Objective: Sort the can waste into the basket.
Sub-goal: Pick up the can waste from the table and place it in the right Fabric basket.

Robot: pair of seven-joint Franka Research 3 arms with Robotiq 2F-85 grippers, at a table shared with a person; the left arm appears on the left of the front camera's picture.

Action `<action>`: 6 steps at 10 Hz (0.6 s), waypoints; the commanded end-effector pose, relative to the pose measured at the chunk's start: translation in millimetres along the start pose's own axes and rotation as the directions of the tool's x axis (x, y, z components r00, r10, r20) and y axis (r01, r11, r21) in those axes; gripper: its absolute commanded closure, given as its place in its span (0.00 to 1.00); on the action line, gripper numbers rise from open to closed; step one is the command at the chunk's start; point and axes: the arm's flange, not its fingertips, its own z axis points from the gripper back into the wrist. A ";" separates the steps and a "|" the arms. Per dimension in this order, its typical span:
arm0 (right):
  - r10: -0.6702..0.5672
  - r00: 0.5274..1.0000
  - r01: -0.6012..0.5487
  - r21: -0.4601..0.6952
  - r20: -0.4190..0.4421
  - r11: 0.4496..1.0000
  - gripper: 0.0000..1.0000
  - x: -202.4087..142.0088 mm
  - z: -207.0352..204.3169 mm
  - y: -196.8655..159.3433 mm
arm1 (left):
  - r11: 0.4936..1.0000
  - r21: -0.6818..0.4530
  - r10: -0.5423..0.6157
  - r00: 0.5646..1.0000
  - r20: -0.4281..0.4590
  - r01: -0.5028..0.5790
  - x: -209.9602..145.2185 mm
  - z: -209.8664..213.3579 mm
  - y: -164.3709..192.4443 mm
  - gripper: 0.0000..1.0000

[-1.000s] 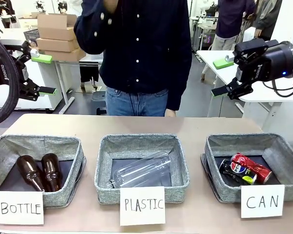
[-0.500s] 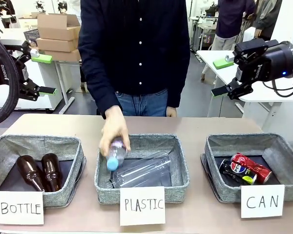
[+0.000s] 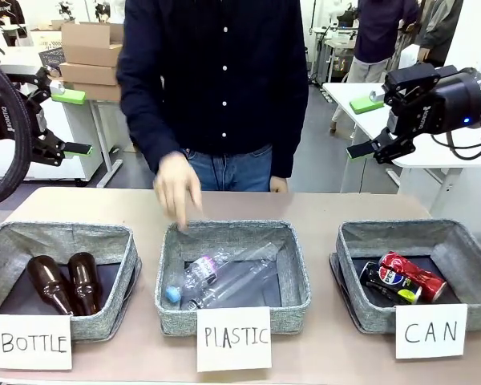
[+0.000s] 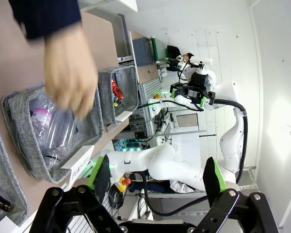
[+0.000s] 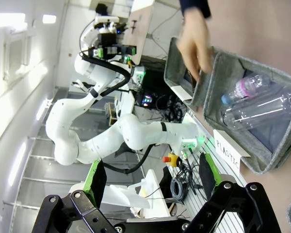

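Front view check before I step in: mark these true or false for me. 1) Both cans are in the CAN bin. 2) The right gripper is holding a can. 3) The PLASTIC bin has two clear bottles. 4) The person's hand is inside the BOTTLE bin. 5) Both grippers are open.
1) True: the red can and the black-blue can lie in the CAN bin.
2) False: the right gripper hangs open and empty, raised above the table.
3) True: the PLASTIC bin holds two clear bottles.
4) False: the person's hand is above the PLASTIC bin's far rim.
5) True: the left gripper is open too.
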 end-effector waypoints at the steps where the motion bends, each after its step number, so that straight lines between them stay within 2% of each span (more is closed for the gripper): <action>1: 0.024 1.000 -0.024 -0.001 -0.007 1.000 0.00 0.2 1.8 -0.2 | 1.000 0.003 -0.017 1.000 0.003 0.017 -1.0 2.2 0.5 0.00; 6: 0.024 1.000 -0.024 -0.001 -0.007 1.000 0.00 0.2 1.8 -0.2 | 1.000 0.003 -0.017 1.000 0.003 0.017 -1.0 2.2 0.5 0.00</action>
